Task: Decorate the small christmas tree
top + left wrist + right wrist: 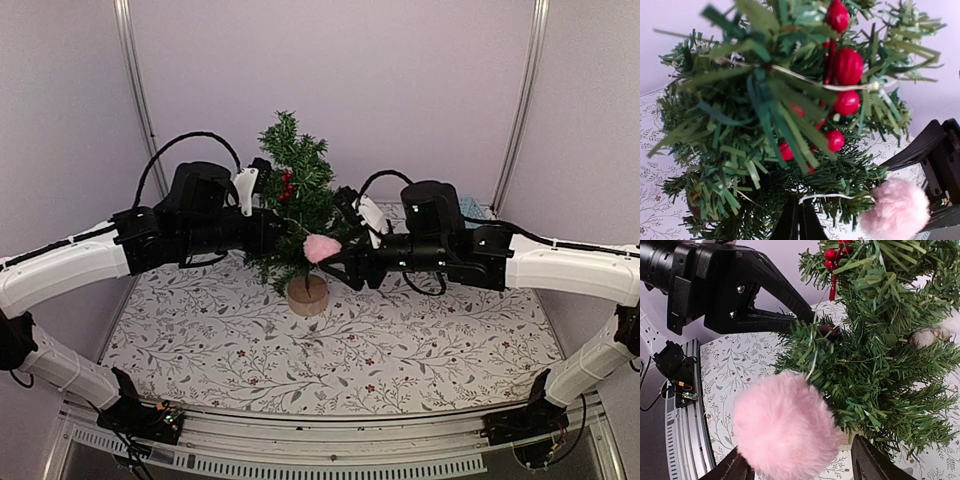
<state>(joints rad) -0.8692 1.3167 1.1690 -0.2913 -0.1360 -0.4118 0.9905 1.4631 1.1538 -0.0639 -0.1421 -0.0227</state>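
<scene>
The small christmas tree (296,190) stands mid-table on its wooden stump (307,296), with red berries (286,185) near the top. A fluffy pink pom-pom (321,247) hangs by a white string (826,196) at the tree's right side. My left gripper (799,222) reaches into the branches from the left, its jaws shut on that string. My right gripper (802,466) is open, and the pom-pom (785,427) hangs between its spread fingers (871,462). The left gripper's tip (805,322) shows at the string's top in the right wrist view.
A floral cloth (400,340) covers the table. A teal object (478,210) lies at the back right behind the right arm. A small whitish ornament (925,336) sits in the tree's right branches. Metal frame posts (135,90) stand at both back corners.
</scene>
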